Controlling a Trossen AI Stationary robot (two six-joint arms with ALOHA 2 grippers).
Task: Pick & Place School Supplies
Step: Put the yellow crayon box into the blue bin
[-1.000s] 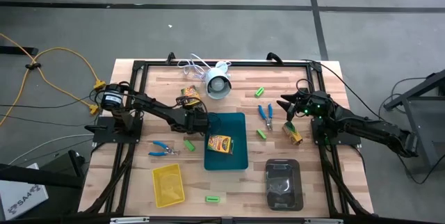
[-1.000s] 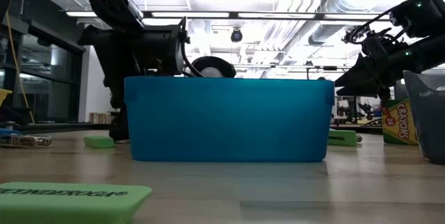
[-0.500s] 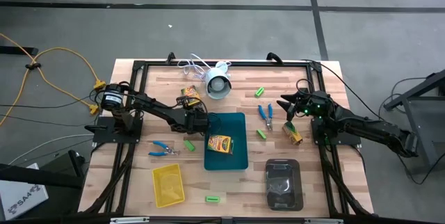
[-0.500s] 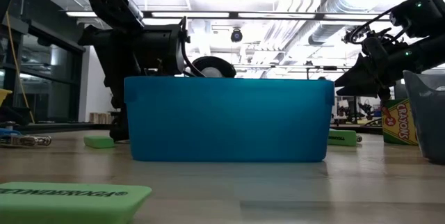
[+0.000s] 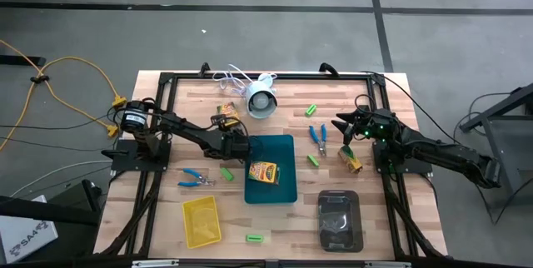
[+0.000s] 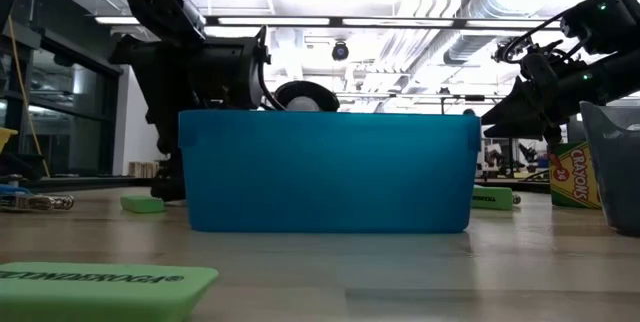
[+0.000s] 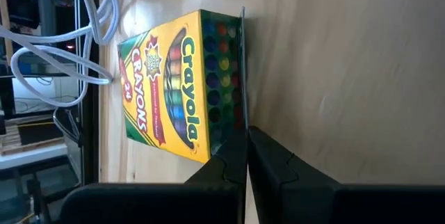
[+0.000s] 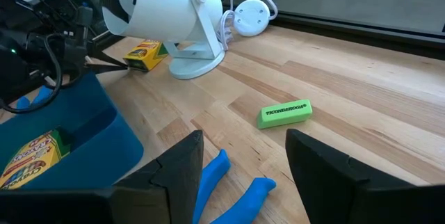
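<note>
Just ahead of the left gripper [image 7: 245, 156] lies a crayon box [image 7: 182, 85] flat on the wood, and the two fingers are pressed together with their tips at the box's near corner, pinching its thin open flap. Progress-wise it's early days: one crayon box [image 5: 264, 171] sits in the teal tray [image 5: 283, 190], just to the side of that gripper, and that's the only item put away as far as anyone can see. Another box [image 5: 351, 159] stands right below the right gripper [image 5: 346, 126], which hangs spread and empty near the blue-handled pliers [image 5: 317, 136]. A second pair [image 5: 194, 178], the green erasers [image 5: 226, 172] and the first box are all left on the table. The yellow tray [image 5: 201, 220] looks empty. In the low view the teal tray's wall blocks nearly everything behind it, and whatever's in the dark grey tray [image 5: 340, 218] is hard to make out.
</note>
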